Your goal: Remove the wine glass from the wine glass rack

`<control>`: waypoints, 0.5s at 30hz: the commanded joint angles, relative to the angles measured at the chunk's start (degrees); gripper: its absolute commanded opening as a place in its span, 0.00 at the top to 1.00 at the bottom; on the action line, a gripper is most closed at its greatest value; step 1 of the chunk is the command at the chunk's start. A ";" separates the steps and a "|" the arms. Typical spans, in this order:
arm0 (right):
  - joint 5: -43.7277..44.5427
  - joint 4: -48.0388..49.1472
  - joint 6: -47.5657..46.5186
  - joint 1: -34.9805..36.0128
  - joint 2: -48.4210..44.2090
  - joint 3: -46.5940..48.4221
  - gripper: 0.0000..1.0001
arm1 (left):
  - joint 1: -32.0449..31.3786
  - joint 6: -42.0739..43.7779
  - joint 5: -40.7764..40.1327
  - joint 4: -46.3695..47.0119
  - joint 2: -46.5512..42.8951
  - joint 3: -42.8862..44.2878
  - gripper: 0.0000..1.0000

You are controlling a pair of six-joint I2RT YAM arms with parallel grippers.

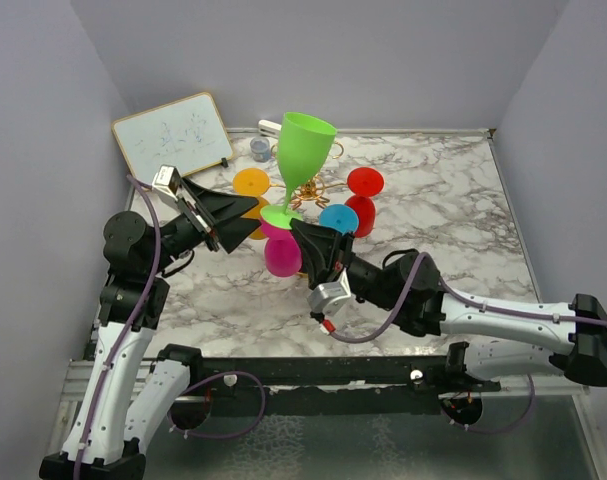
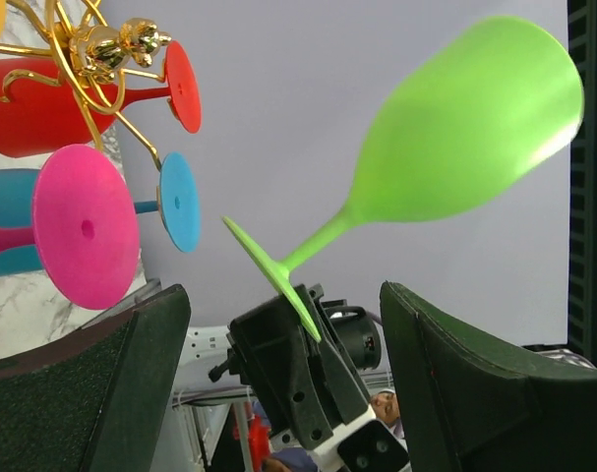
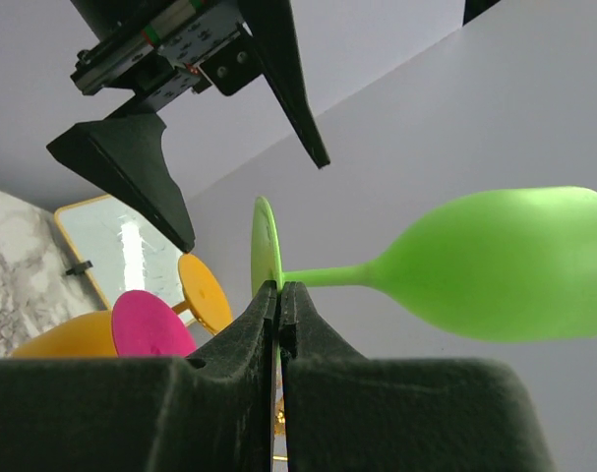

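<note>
My right gripper (image 1: 296, 228) is shut on the round foot of a green wine glass (image 1: 304, 150) and holds it upright and tilted, clear above the gold wire rack (image 1: 310, 190). In the right wrist view the fingers (image 3: 278, 300) pinch the foot's edge, and the green bowl (image 3: 514, 261) points right. My left gripper (image 1: 245, 218) is open just left of the glass foot. In the left wrist view the green glass (image 2: 455, 138) hangs between its fingers, untouched. The rack (image 2: 101, 59) still carries pink (image 2: 82, 226), blue, red and orange glasses.
A small whiteboard (image 1: 173, 135) leans at the back left. A small grey cup (image 1: 260, 149) and a white object stand behind the rack. Grey walls enclose the marble table (image 1: 453, 220) on three sides.
</note>
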 commanded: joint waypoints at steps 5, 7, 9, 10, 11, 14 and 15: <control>6.51 11.52 -11.73 5.41 3.61 -0.42 0.99 | -0.48 -1.36 -1.42 -1.56 -1.33 -1.28 0.25; 7.12 11.41 -12.89 6.33 4.37 -0.28 0.99 | -0.57 -1.69 -1.33 -1.31 -1.47 -1.42 0.28; 7.70 11.62 -14.03 6.98 4.94 -0.31 0.99 | -0.57 -1.90 -1.36 -0.99 -1.59 -1.46 0.34; 7.93 12.03 -14.44 7.26 5.33 -0.36 0.99 | -0.57 -1.91 -1.33 -0.88 -1.68 -1.30 0.38; 8.10 12.48 -14.72 7.49 5.62 -0.44 0.99 | -0.57 -1.97 -1.33 -0.92 -1.69 -1.22 0.40; 8.39 12.56 -15.18 8.07 6.71 -0.45 0.99 | -0.66 -2.14 -1.12 -0.67 -1.88 -1.29 0.44; 8.56 12.82 -15.47 8.18 7.23 -0.34 0.99 | -0.72 -2.29 -1.03 -0.52 -1.95 -1.35 0.44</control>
